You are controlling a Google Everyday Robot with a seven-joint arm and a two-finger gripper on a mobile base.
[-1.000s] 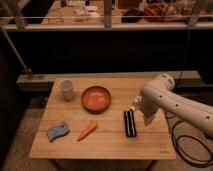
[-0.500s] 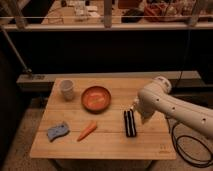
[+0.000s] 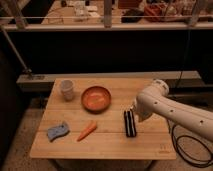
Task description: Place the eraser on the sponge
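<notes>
Here the hand (arm bent) hangs beside the eraser.

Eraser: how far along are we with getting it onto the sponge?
Done: nothing yet. The eraser lies flat on the table, well apart from the sponge, which has nothing on it. In hand: the hand is low by the eraser's far end, apparently on approach. Left: grasp, lift, carry past the carrot, set down on the sponge.
</notes>
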